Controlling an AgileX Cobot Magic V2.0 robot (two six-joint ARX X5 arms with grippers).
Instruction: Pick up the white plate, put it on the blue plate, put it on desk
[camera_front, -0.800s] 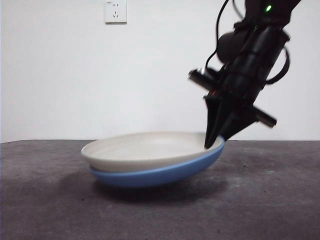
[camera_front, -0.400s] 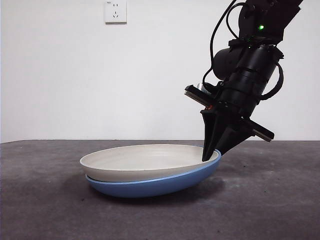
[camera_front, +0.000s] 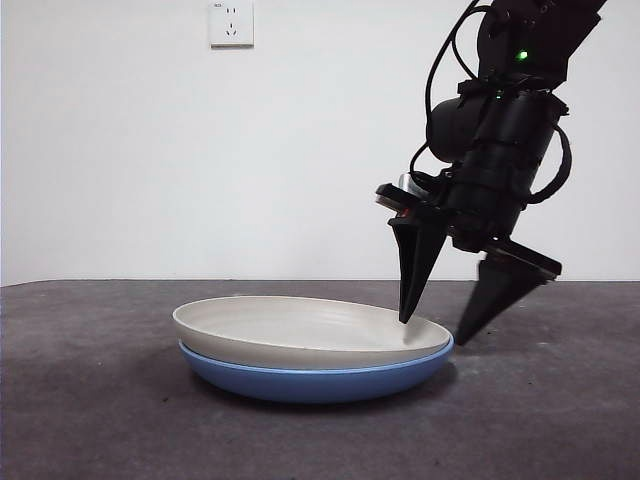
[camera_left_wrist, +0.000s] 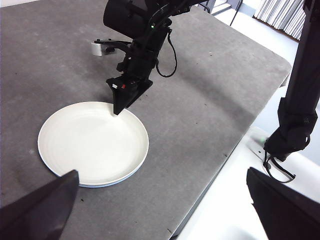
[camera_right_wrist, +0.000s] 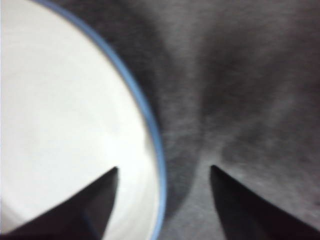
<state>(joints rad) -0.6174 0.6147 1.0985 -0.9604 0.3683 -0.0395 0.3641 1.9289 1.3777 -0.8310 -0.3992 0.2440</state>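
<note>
We note the white plate (camera_front: 305, 330) nested inside the blue plate (camera_front: 320, 382), the pair resting flat on the desk (camera_front: 100, 420). Only a thin blue edge shows around the white plate in the right wrist view (camera_right_wrist: 150, 125). Both plates are empty and face upward, rims level; being round, they show no long axis.

We match the working arm to the right gripper (camera_front: 440, 325), which comes in from the upper right of the front view. Its jaws stand spread apart and straddle the stacked rims on the plates' right side: one tip sits over the white plate's inner surface, the other outside the rim above the desk. We cannot tell whether the inner tip touches the plate.

The left gripper (camera_left_wrist: 160, 200) waits high with jaws wide apart, well away from the plates.
</note>
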